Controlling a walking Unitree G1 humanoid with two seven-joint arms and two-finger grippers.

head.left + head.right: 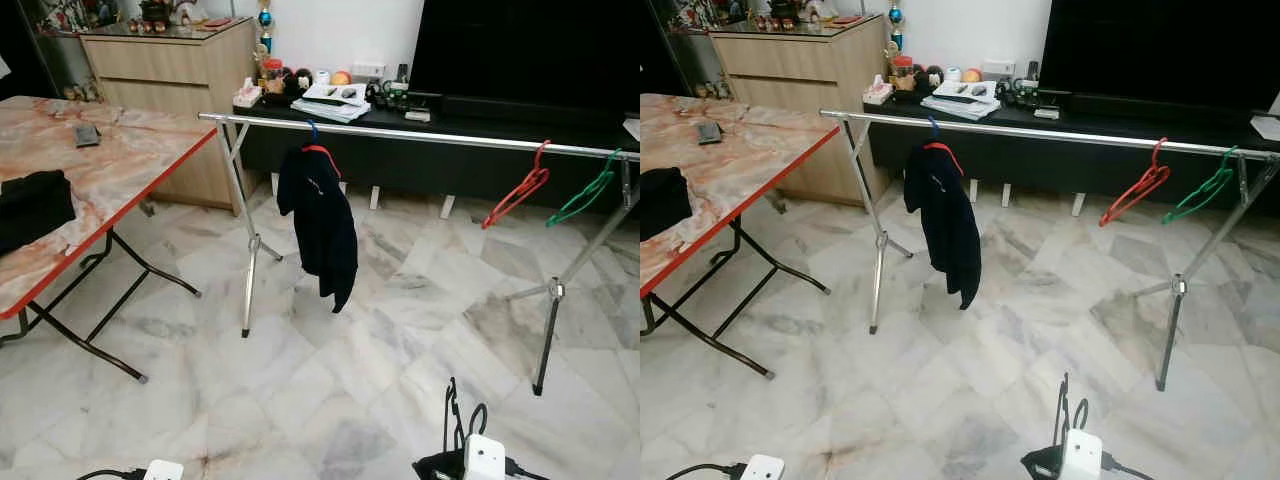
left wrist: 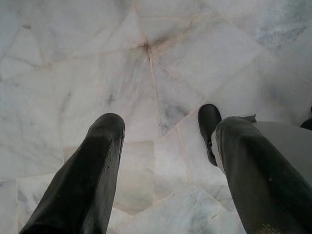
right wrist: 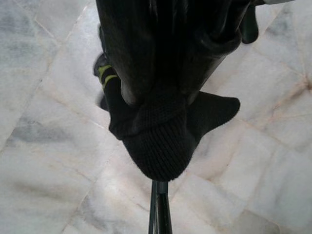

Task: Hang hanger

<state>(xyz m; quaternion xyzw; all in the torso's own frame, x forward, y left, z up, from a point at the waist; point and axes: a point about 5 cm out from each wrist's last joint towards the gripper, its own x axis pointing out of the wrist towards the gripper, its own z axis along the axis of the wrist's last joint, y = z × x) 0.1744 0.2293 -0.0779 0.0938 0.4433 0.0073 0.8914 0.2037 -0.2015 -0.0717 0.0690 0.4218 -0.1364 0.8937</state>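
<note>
Hanger (image 3: 159, 214) with dark garment (image 3: 163, 131) clamped in right gripper (image 3: 168, 73), rail (image 1: 420, 133) well ahead

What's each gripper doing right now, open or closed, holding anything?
Left gripper: open, empty.
Right gripper: shut on a black hanger with dark knit cloth.

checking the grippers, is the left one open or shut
Open. In its wrist view the left gripper has its two black fingers spread apart, with bare marble floor between them.
</note>
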